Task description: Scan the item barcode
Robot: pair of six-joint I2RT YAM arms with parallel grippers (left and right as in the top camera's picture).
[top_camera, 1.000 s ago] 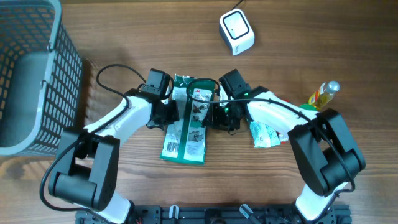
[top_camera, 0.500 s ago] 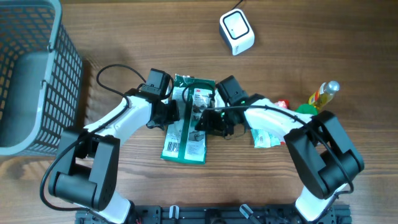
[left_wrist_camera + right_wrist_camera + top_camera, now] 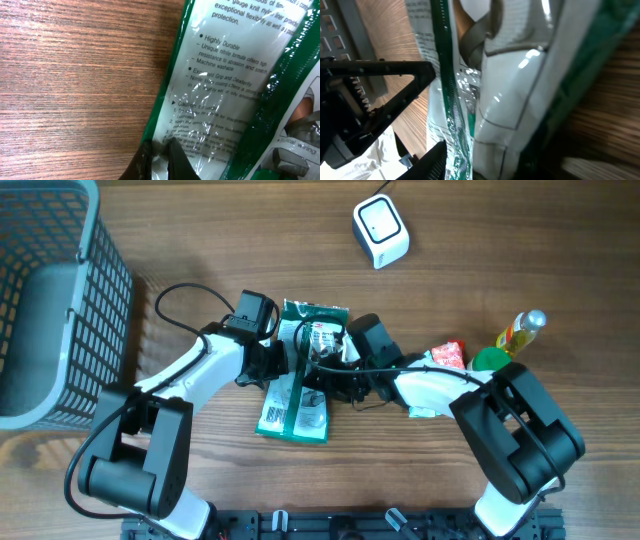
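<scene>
1. One grey mesh basket (image 3: 45, 290) fills the left edge of the overhead frame, well apart from the work.
2. Just left of centre, the left gripper (image 3: 268, 366) is pinched tight on the left edge of the green-and-white plastic glove packet (image 3: 300, 405). At the bottom of the left wrist view its black fingertips (image 3: 181, 167) meet on the film.
3. That packet lies at the centre of the overhead frame on the wooden table (image 3: 200, 240), between the two grippers, and its upper end looks raised and crumpled. It is glossy clear film with green borders and a white panel of small black print. What seems to be the barcode (image 3: 273, 418) sits near its lower left corner, facing up.
4. It should handle as light, soft and floppy, with slippery film that sags when lifted. The flat sealed borders on both sides look the best hold, since that leaves the barcode uncovered.
5. Right of centre, the right gripper (image 3: 325, 380) stands part-open against the packet's right side. Whether it clamps the packet I cannot tell.
6. At upper right of centre sits the white boxy scanner (image 3: 381, 232), well apart from the packet. A red pack (image 3: 447, 355) and a yellow bottle (image 3: 520, 330) lie at far right.
</scene>
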